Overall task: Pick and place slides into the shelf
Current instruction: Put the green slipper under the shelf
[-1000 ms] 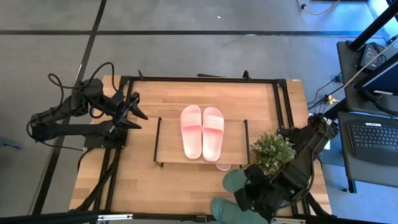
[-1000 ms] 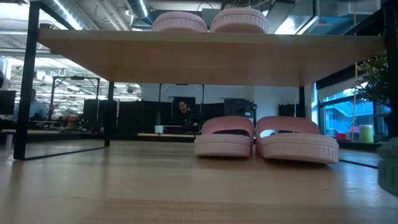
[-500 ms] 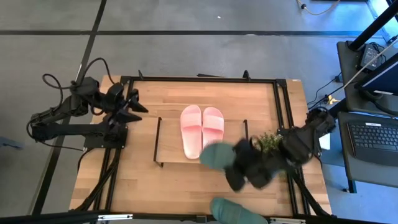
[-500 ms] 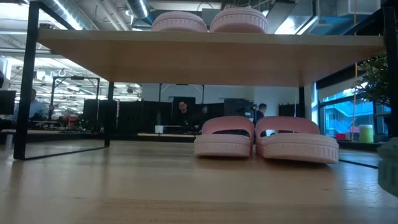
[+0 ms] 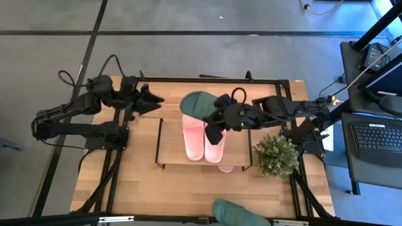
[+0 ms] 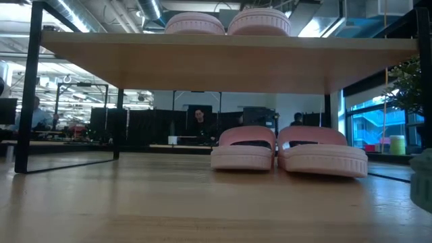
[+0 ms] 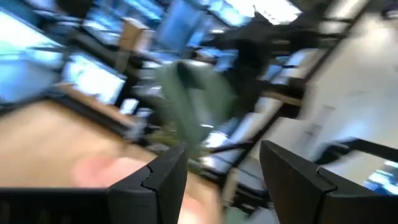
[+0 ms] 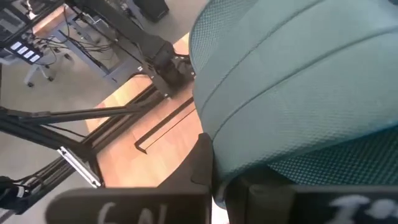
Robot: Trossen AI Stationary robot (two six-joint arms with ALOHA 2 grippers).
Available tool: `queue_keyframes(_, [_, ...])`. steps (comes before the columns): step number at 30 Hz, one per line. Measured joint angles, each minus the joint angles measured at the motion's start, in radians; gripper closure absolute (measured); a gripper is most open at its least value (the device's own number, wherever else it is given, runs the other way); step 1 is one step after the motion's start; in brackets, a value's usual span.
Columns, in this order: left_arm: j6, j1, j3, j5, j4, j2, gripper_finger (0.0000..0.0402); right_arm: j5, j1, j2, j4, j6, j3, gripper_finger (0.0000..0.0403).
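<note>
Right gripper (image 5: 215,119), jaws clamped on green slide (image 5: 198,104); left gripper (image 5: 149,100) jaws half open; no legible writing.

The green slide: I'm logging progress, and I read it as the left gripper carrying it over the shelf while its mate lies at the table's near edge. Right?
Not quite: it is the right gripper that holds the green slide over the shelf, as the high view shows. The left gripper is open, beside it. The other green slide does lie at the near edge.

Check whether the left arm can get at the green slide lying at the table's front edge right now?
Probably not: that green slide lies near the right-hand front, far from the left gripper at the back-left, with the shelf between.
</note>
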Motion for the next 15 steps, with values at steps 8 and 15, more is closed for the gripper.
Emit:
queue_keyframes(8, [0.042,0.055,-0.001,-0.083,0.011,0.070,0.0211,0.000,-0.041,0.015,0.005,-0.052,-0.001,0.0388])
queue_keyframes(15, [0.076,0.064,-0.001,-0.079,0.012,0.101,0.0211,-0.003,-0.052,0.042,0.008,-0.083,-0.001,0.0388])
